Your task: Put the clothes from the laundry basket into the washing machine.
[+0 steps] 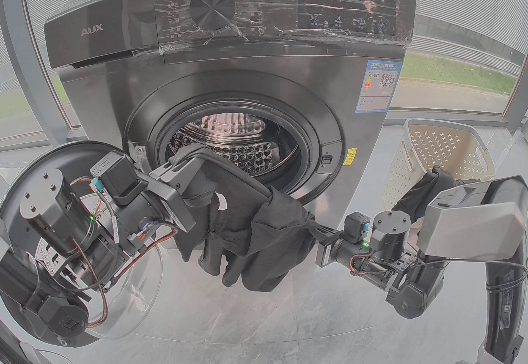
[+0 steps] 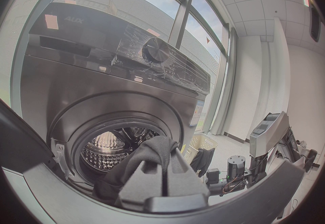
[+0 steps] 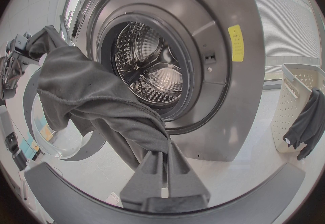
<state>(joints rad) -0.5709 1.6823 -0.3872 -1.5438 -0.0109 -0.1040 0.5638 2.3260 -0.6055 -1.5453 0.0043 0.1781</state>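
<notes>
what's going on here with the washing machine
A two-armed robot is loading laundry. Its left tool and right tool are both shut on one dark garment, held stretched in front of the washing machine, whose door is open. The drum looks empty. A second dark garment hangs over the rim of the basket beside the machine.

One washing machine (image 1: 231,73) is shown, with one open door (image 1: 71,153), one drum (image 1: 236,134) and one control dial (image 1: 212,8). Two stickers are counted on its front: one blue-and-white label (image 1: 378,85) and one yellow sticker (image 1: 350,156). One laundry basket (image 1: 440,148) is counted. Two garments are counted: one black garment (image 1: 258,227) and one dark garment (image 1: 426,189). Two grippers are counted: the left gripper (image 1: 184,166) and the right gripper (image 1: 323,236).
</notes>
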